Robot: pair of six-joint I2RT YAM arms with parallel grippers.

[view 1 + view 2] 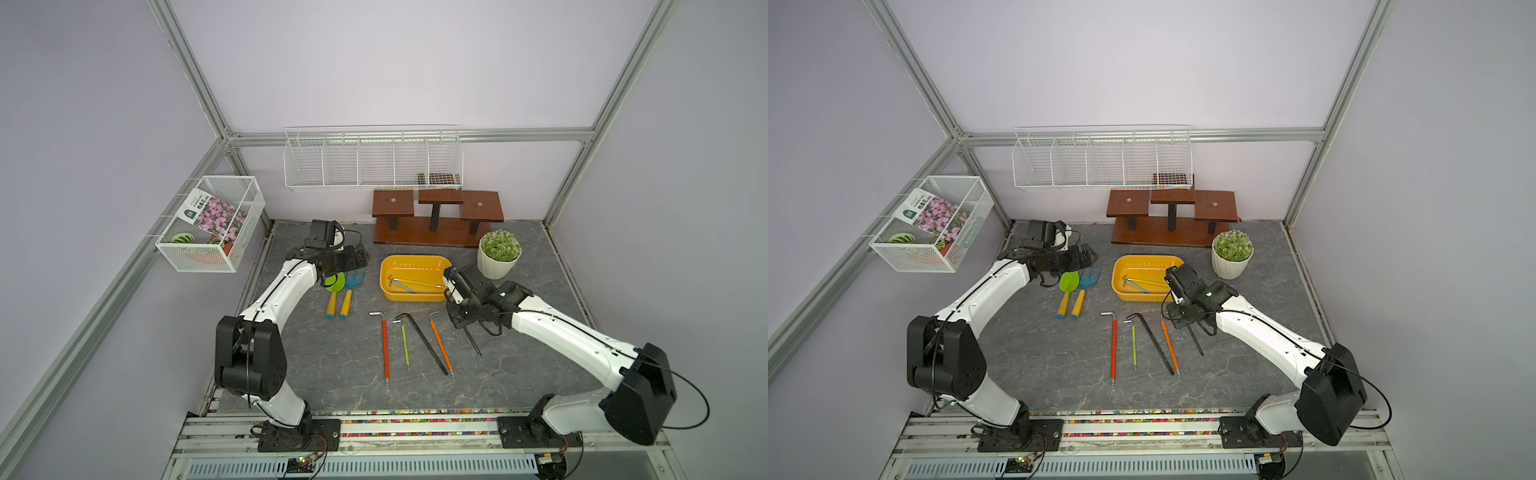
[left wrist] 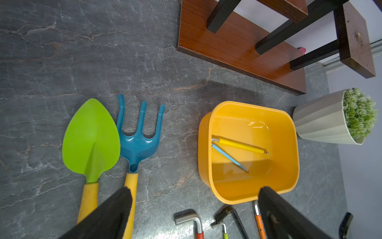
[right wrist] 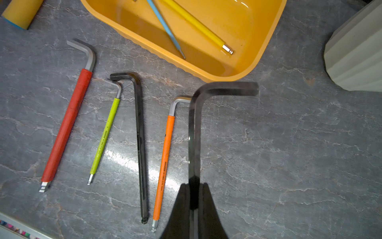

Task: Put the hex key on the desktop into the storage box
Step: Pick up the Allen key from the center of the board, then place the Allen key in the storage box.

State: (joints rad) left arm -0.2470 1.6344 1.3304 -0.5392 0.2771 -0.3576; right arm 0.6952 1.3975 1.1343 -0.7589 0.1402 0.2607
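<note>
My right gripper [image 3: 194,184] is shut on the long shaft of a black hex key [image 3: 195,128], held above the desktop [image 1: 332,365] just beside the near right corner of the yellow storage box [image 1: 415,262]. In a top view the held key [image 1: 473,343] slants down from the right gripper [image 1: 463,326]. A yellow-sleeved key [image 3: 198,22] and a blue one [image 3: 165,24] lie inside the box. Red [image 3: 68,128], green [image 3: 105,136], black [image 3: 140,144] and orange [image 3: 165,161] hex keys lie side by side on the desktop. My left gripper [image 2: 195,194] is open above the garden tools.
A green trowel [image 1: 334,286] and blue rake [image 1: 353,282] lie left of the box. A white plant pot [image 1: 498,253] stands at the box's right. Behind are a wooden stand [image 1: 432,232] and white wire baskets [image 1: 374,162] on the walls.
</note>
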